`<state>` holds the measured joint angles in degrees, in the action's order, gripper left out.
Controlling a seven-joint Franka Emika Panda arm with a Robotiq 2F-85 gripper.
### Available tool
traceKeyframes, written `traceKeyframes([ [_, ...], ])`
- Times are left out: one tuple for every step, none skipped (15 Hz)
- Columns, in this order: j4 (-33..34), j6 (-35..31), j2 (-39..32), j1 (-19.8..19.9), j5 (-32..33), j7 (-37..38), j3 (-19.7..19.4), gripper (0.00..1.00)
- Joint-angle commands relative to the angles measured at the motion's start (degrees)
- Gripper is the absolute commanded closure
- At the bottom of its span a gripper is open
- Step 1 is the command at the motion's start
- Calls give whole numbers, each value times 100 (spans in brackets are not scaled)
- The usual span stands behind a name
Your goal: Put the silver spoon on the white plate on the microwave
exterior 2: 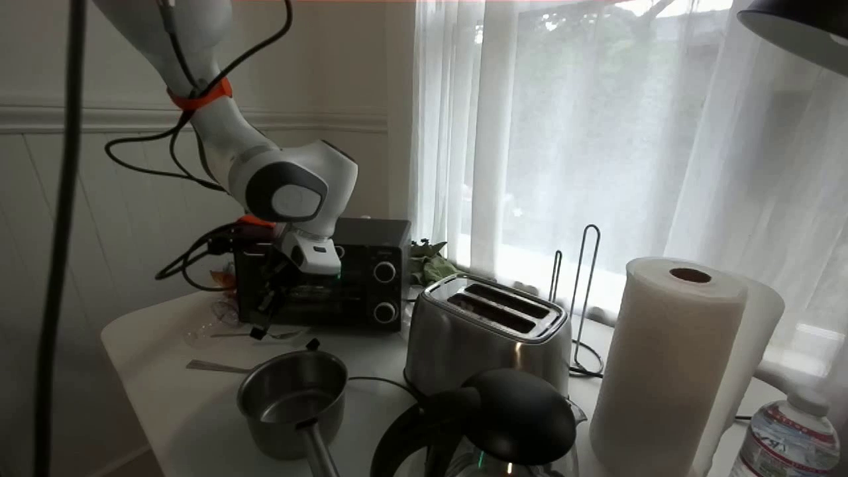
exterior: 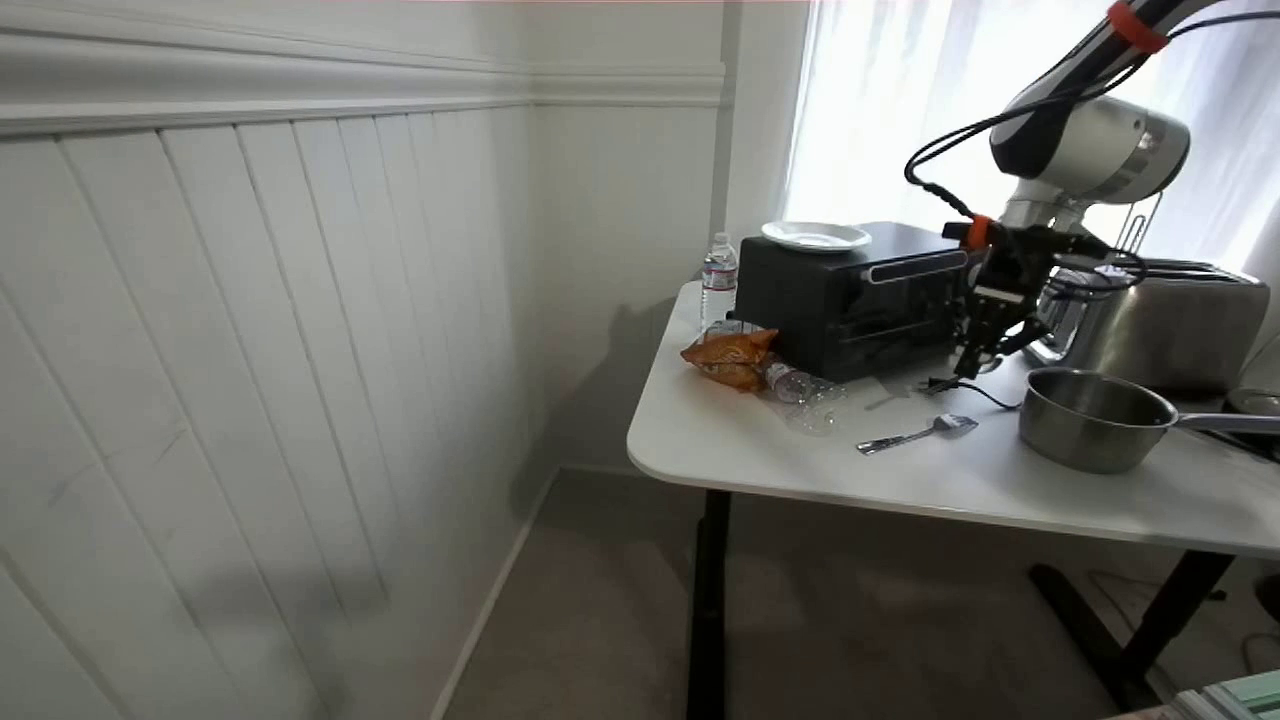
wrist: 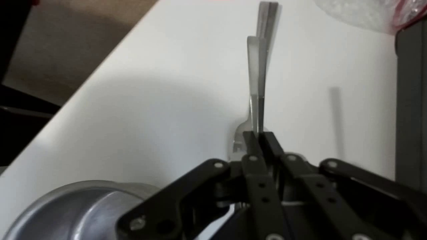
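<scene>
My gripper (wrist: 258, 138) is shut on the handle of the silver spoon (wrist: 254, 71) and holds it a little above the table. The spoon's handle points away from the fingers; its bowl is mostly hidden behind them in the wrist view. The gripper also shows in both exterior views (exterior: 968, 368) (exterior 2: 260, 330), in front of the microwave (exterior: 790, 300) (exterior 2: 371, 233). The microwave's dark side is at the right edge of the wrist view (wrist: 412, 110). The white plate (exterior: 815, 237) lies on top of the microwave, near its far-left edge in an exterior view.
A silver fork (exterior: 905, 437) (wrist: 267, 20) lies on the table below the spoon. A metal pot (exterior: 1090, 425) (wrist: 83, 213) stands beside the gripper. A toaster (exterior 2: 483, 344), a kettle (exterior 2: 517, 417), an orange bag (exterior: 730, 358) and plastic bottles (exterior: 718, 280) stand around.
</scene>
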<state>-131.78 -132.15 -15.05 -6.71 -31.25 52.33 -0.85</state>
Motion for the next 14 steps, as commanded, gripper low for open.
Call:
traceKeyframes([
  [-181, 1255, 927, 185, 388, 247, 37, 98],
  [-186, 1554, 1158, 202, 431, 216, 63, 98],
  [-207, 1831, 1460, 192, 470, 189, 107, 98],
  [-195, 2080, 1697, 171, 500, 147, 157, 98],
  [-173, 2358, 1952, 124, 431, 66, 249, 98],
  [-157, 2558, 2172, 66, 412, 5, 353, 98],
  [-153, 2708, 2407, 0, 344, -106, 471, 98],
  [-138, 2761, 2638, -80, 313, -171, 617, 98],
  [-64, 2825, 2757, -152, 313, -218, 755, 98],
  [43, 2857, 2808, -252, 310, -253, 915, 98],
  [145, 2836, 2842, -339, 288, -250, 1062, 98],
  [282, 2790, 2811, -431, 265, -267, 1206, 98],
  [455, 2664, 2733, -517, 279, -218, 1362, 98],
  [663, 2546, 2615, -589, 300, -160, 1499, 98],
])
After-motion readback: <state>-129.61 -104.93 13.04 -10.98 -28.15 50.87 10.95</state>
